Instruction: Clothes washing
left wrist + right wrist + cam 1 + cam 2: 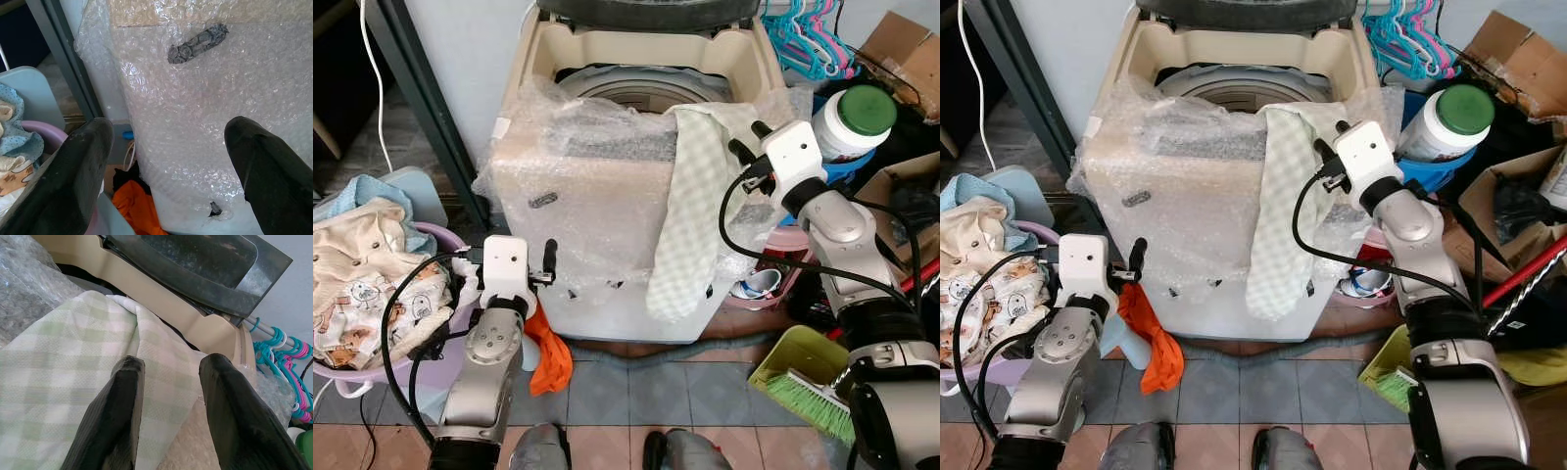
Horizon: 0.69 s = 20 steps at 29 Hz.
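A top-loading washing machine wrapped in bubble wrap stands in front of me with its lid up. A pale green checked cloth hangs over its front rim, one end inside the drum. My right gripper hovers at the cloth's upper right edge, open, its fingers spread just above the fabric. My left gripper is low at the machine's front left corner, open and empty. A purple laundry basket heaped with pale clothes sits on the floor to my left.
An orange cloth lies on the tiles by the machine's left foot. At the right there are a green-lidded jar, teal hangers, cardboard boxes and a green dustpan with a brush. A grey hose runs along the machine's base.
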Motion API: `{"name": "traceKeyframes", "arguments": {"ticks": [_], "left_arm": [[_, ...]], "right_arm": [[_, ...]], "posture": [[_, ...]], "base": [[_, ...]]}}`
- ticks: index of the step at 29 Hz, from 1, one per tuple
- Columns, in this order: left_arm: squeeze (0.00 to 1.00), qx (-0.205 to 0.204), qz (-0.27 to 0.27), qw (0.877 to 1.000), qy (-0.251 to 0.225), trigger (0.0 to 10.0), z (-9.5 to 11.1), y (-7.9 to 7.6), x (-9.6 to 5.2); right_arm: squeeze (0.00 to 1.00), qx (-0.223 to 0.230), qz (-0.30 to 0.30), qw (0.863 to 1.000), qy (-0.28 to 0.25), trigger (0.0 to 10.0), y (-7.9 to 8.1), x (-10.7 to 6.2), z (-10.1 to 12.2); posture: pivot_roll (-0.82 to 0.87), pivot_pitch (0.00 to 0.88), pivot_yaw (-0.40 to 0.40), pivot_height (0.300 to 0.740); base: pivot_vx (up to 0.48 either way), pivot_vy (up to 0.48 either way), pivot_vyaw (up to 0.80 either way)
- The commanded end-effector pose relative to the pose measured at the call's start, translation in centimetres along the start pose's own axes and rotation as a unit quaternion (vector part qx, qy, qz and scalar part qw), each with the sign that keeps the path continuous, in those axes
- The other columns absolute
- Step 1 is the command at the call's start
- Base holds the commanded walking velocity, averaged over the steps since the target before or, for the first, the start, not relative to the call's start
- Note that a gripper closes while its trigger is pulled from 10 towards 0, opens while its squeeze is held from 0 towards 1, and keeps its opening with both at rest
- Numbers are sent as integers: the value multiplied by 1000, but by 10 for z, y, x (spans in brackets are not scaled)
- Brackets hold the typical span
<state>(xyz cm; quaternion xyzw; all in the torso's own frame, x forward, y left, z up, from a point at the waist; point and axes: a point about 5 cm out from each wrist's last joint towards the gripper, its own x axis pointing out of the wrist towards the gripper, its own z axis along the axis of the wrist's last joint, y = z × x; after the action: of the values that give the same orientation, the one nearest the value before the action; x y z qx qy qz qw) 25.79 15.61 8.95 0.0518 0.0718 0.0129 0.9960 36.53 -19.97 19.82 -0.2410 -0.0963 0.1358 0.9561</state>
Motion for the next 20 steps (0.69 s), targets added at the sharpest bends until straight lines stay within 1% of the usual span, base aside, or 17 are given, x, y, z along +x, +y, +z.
{"name": "traceKeyframes", "arguments": {"ticks": [1,2,3,4,7,8,9,11,12,14,16,17,19,20], "left_arm": [[0,8,3,1000,2,10000,1,1,-5],[0,8,4,1000,4,10000,-1,0,-6],[0,6,3,1000,7,10000,-1,-1,-7],[0,3,0,1000,8,10000,-1,-3,-9],[0,-3,-10,1000,11,10000,0,-8,-11],[0,-3,-14,1000,12,10000,1,-10,-11],[0,-5,-19,1000,12,10000,2,-11,-12],[0,-5,-19,1000,12,10000,3,-11,-13],[0,-5,-20,1000,13,10000,2,-11,-13],[0,-5,-24,1000,16,10000,2,-11,-14],[0,-5,-26,999,17,10000,1,-11,-14],[0,-7,-36,999,11,10000,3,-13,-13],[0,-8,-39,999,9,10000,4,-13,-13],[0,-11,-41,999,8,10000,5,-15,-12]], "right_arm": [[1000,11,-14,1000,16,10000,-4,2,-3],[882,19,-14,999,22,10000,-2,2,-5],[251,25,-21,999,32,10000,0,4,-9],[0,35,-26,998,51,10000,1,5,-14],[0,52,-42,995,81,10000,5,8,-23],[0,60,-40,994,88,10000,7,9,-25],[0,70,-30,991,106,10000,14,11,-29],[0,75,-23,990,116,10000,18,10,-32],[0,83,-11,989,125,39,23,9,-36],[0,96,5,986,134,0,30,8,-41],[0,102,15,985,136,0,33,7,-43],[0,104,17,986,132,0,33,7,-42],[0,105,16,986,131,0,32,7,-42],[0,103,19,987,121,0,30,9,-39]], "posture": [[17,161,-12,740],[20,161,-12,740],[20,161,-12,740],[26,160,-13,740],[35,155,-13,740],[35,154,-12,740],[35,152,-10,740],[37,147,-9,740],[37,145,-8,740],[38,142,-8,740],[36,137,-8,740],[32,133,-8,740],[32,133,-8,740],[31,132,-8,740]], "base": [[0,0,0],[0,0,0],[0,0,0],[0,0,0],[0,0,0],[0,0,0],[0,0,0],[0,0,0],[0,0,0],[0,0,0],[0,0,0],[0,0,0],[0,0,0],[0,0,0]]}}
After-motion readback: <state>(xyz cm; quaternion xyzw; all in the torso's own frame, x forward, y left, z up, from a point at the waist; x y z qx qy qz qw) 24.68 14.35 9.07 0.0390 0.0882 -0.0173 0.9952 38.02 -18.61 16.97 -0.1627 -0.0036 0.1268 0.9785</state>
